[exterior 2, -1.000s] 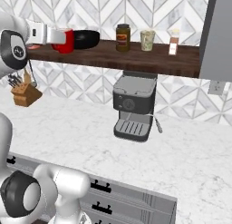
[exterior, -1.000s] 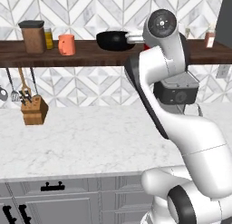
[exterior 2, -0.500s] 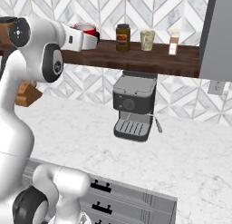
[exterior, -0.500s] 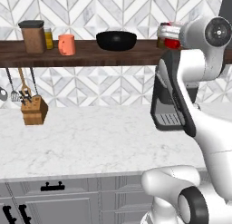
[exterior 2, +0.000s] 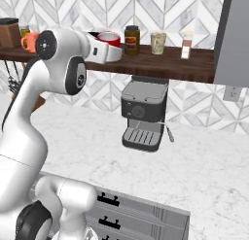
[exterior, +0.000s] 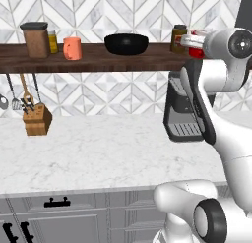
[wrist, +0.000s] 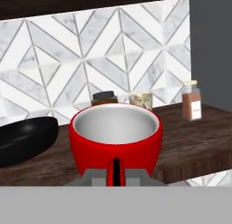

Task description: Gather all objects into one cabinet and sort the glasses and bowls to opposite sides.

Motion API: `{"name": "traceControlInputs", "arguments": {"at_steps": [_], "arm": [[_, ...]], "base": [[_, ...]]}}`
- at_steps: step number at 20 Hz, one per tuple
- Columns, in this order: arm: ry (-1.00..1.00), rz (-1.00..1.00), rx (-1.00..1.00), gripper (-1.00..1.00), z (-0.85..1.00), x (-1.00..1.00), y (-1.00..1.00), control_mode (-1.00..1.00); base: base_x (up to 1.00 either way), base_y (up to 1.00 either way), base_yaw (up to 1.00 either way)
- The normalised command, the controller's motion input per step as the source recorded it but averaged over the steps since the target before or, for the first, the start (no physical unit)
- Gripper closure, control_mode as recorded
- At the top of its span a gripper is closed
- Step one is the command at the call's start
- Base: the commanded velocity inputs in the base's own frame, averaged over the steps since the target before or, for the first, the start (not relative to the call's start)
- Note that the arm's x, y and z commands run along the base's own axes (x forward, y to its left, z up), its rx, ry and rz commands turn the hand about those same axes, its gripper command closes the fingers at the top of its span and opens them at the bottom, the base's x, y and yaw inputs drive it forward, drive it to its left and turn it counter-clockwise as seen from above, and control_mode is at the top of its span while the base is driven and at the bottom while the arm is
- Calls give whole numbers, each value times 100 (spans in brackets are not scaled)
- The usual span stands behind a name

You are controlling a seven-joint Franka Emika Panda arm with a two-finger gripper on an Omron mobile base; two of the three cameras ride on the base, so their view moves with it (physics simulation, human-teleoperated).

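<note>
In the left base view, the dark wooden shelf spans the upper frame and carries, from left to right, a brown canister with a dark lid, a salmon-orange cup and a wide black bowl. At upper right, the end effector holds a red mug with a white inside just beside a brown jar. Below the shelf, on the white marble counter, a wooden knife block stands at left and a dark coffee machine at right, behind the arm.

— Where do the base views look from?
— Behind the arm, left and right, facing the backsplash; both share the wooden shelf and coffee machine.
— And the hand view?
— Close along that shelf, level with it.
</note>
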Motion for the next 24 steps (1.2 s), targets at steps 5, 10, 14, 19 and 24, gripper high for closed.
{"name": "traceControlInputs", "arguments": {"at_steps": [5,10,14,19,24], "arm": [[11,0,-8,100,0,51,-12,-100],[7,0,-6,100,-3,15,-2,-100],[0,0,0,100,-37,0,-4,-100],[0,0,0,100,-12,0,0,-100],[0,0,0,100,0,47,-4,-100]], "base": [[0,0,0],[0,0,0],[0,0,0],[0,0,0],[0,0,0]]}}
